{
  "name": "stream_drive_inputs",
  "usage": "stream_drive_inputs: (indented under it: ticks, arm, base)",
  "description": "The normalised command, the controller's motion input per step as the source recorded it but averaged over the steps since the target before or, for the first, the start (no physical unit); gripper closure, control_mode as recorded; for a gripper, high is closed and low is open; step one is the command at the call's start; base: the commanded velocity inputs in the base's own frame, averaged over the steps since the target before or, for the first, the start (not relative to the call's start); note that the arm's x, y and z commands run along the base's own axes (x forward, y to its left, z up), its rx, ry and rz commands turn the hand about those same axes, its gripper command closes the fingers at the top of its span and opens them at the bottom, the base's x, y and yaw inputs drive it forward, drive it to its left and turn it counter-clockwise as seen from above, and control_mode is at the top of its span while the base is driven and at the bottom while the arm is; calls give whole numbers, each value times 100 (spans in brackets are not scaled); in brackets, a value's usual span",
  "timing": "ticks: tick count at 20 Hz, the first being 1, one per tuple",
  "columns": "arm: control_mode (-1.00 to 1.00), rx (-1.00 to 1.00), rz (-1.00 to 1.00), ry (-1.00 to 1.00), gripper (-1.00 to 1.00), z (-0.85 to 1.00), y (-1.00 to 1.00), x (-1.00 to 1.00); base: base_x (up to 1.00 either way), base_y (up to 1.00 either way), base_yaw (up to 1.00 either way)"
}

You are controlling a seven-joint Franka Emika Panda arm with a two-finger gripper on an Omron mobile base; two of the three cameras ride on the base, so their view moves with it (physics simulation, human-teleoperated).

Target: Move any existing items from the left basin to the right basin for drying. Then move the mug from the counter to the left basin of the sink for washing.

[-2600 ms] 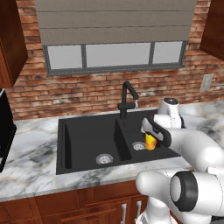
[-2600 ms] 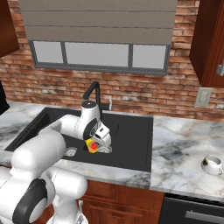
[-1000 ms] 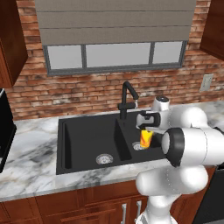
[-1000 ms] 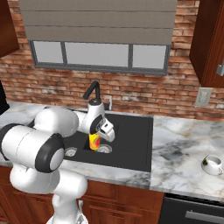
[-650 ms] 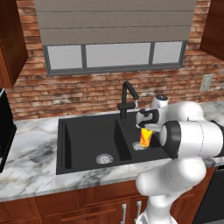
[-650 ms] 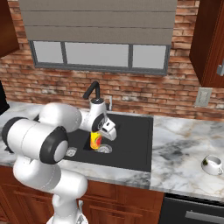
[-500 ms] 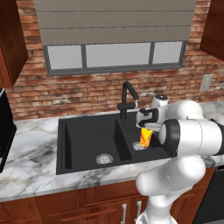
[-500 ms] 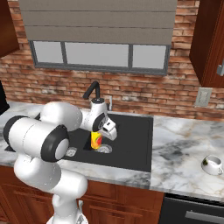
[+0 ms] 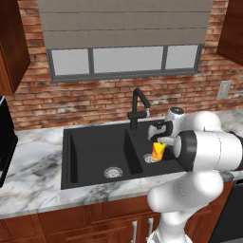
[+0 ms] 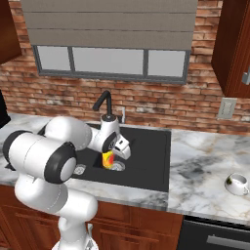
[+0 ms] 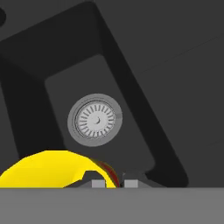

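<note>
Yellow cup [image 9: 158, 150] in claw [image 9: 160, 140]

sink [image 9: 90, 152]: matte black, both basins alike
faucet [image 9: 138, 107]: black
drains [image 9: 113, 172]: round, silver, fine radial lines
cup [image 9: 158, 150]: yellow above, orange-red below
counter [image 10: 200, 180]: white marble, grey veining
cabinets [image 9: 57, 228]: reddish-brown wood
wall [image 10: 161, 105]: red-brown brick, pale mortar
window blind [image 9: 123, 23]: grey-beige, horizontal bands
mug [image 10: 237, 183]: white, dark inside
arm [image 9: 209, 152]: white with dark joints
</note>
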Motion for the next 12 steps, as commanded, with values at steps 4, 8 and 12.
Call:
stream_drive_inputs:
  ticks: [4, 8, 12]
  arm:
    - [-100, 0, 0, -6, 100, -31, 0, 0]
    - [-100, 0, 0, -5, 100, -27, 0, 0]
    - [-100, -1, 0, -5, 100, -26, 0, 0]
  base:
    - [0, 0, 0]
    - [0, 0, 0]
    - [0, 0, 0]
